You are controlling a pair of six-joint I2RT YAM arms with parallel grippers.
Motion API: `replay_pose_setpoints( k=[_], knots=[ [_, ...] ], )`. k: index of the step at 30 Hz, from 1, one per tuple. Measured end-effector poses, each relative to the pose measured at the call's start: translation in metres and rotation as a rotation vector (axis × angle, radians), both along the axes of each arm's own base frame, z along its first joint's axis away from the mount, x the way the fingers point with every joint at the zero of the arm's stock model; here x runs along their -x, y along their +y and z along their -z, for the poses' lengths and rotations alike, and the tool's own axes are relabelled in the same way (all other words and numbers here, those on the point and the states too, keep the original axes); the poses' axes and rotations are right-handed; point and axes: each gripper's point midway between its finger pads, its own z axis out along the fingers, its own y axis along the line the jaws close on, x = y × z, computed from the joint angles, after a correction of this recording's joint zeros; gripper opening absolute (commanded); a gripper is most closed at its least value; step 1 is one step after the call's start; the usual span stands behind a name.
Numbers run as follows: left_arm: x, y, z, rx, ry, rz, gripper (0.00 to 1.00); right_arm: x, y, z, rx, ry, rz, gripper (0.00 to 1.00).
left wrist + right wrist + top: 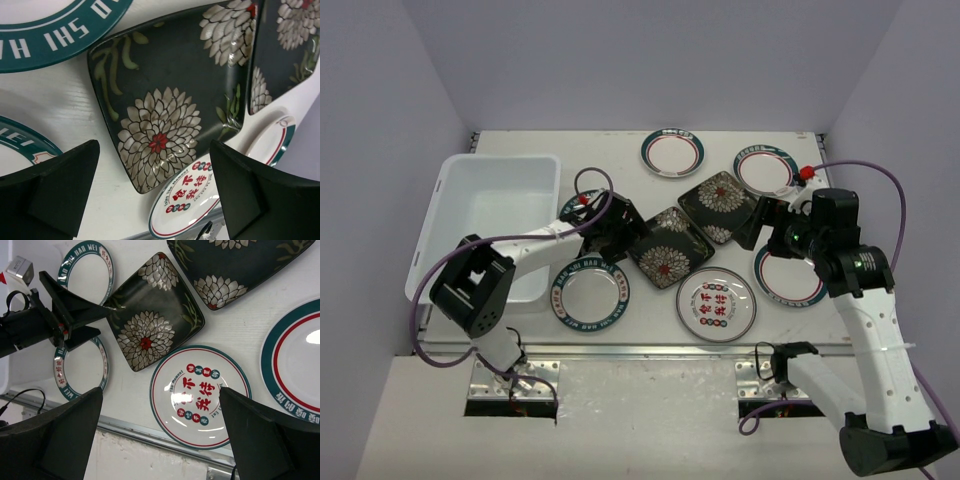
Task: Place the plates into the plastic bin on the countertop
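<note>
Square black plate [668, 250] lies flat on the countertop [520, 145], right of the plastic bin [490, 225] and well apart from it. It sits diamond-wise, one diagonal pointing back at the bin; being square, it has no long axis. Second square plate [720, 205] is edge to edge with it, on the side away from the bin. Teal-rimmed round plate [590, 293] sits just beside the bin's near right corner. Red-character plate [716, 303] is farther right.

Bin's long axis runs near to far.

Left gripper [155, 150]: jaws spread at the first plate's bin-side corner, nothing grasped. Whether it touches the plate, cannot tell.

Right gripper [160, 405]: jaws spread wide, holding nothing, above the plates far from the bin.
</note>
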Motion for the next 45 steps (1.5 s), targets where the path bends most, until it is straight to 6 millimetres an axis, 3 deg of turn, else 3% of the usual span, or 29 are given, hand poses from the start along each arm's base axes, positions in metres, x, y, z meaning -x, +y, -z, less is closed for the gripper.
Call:
replay_pose_setpoints(
  k=[11, 17, 23, 30, 34, 38, 45],
  knots=[
    [0.004, 0.005, 0.033, -0.052, 0.090, -0.037, 0.80, 0.003, -0.001, -0.003, 0.000, -0.017, 0.002, 0.99],
    [0.001, 0.003, 0.044, -0.056, 0.096, -0.031, 0.54, 0.003, 0.001, -0.003, -0.006, -0.015, -0.004, 0.99],
    [0.000, -0.001, 0.061, -0.058, 0.115, -0.023, 0.43, 0.004, 0.003, -0.003, -0.015, -0.012, -0.011, 0.99],
    [-0.001, -0.003, 0.065, -0.027, 0.108, -0.045, 0.34, 0.004, 0.003, -0.003, -0.016, -0.009, -0.009, 0.99],
    [-0.001, -0.004, 0.067, -0.004, 0.099, -0.057, 0.22, 0.004, 0.003, -0.003, -0.020, -0.006, -0.007, 0.99],
    [-0.002, -0.005, 0.069, 0.016, 0.096, -0.070, 0.02, 0.005, 0.003, -0.002, -0.024, 0.000, -0.007, 0.99],
    [0.003, -0.005, 0.067, 0.051, 0.078, -0.096, 0.00, 0.005, 0.004, -0.002, -0.030, 0.005, -0.004, 0.99]
  ],
)
